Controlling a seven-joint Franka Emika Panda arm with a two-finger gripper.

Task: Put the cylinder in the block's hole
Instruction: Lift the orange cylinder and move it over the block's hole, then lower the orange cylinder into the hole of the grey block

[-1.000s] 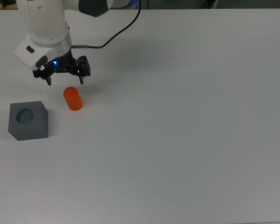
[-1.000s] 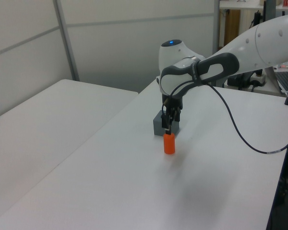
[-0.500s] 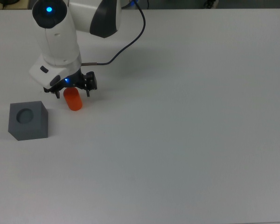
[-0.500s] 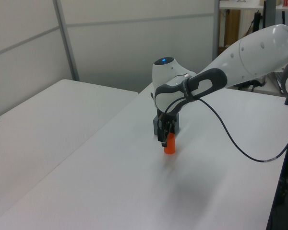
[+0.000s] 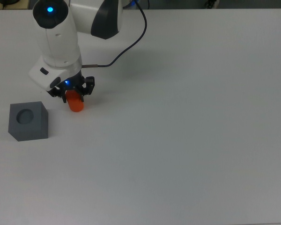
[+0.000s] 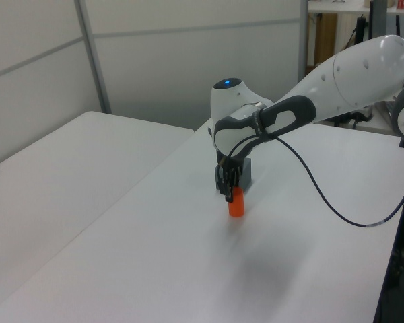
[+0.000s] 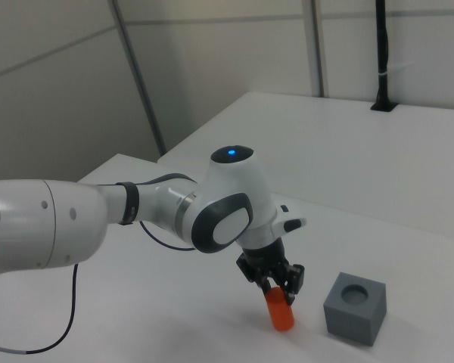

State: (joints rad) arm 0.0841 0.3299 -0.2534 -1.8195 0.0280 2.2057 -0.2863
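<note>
The orange-red cylinder [image 5: 76, 103] stands upright on the white table [image 5: 187, 122], to the right of the block in the top view. My gripper [image 5: 75, 94] has come down over its upper half, one finger on each side, and is shut on it. The right view shows the cylinder [image 7: 281, 314] resting on the table under the gripper [image 7: 277, 290]. The dark grey block [image 5: 28, 123] sits apart from it, and its round hole [image 5: 25, 116] is uncovered. In the left view the cylinder [image 6: 236, 204] sits under the gripper [image 6: 229, 193], and the arm hides most of the block [image 6: 246, 172].
A black cable [image 5: 131, 35] runs from the wrist to the table's far edge in the top view. White wall panels [image 6: 188, 60] and a second white table [image 6: 60, 161] lie beyond the work table.
The gripper has sunk lower over the cylinder and its fingers have drawn in against it. The cylinder and the block stay where they were.
</note>
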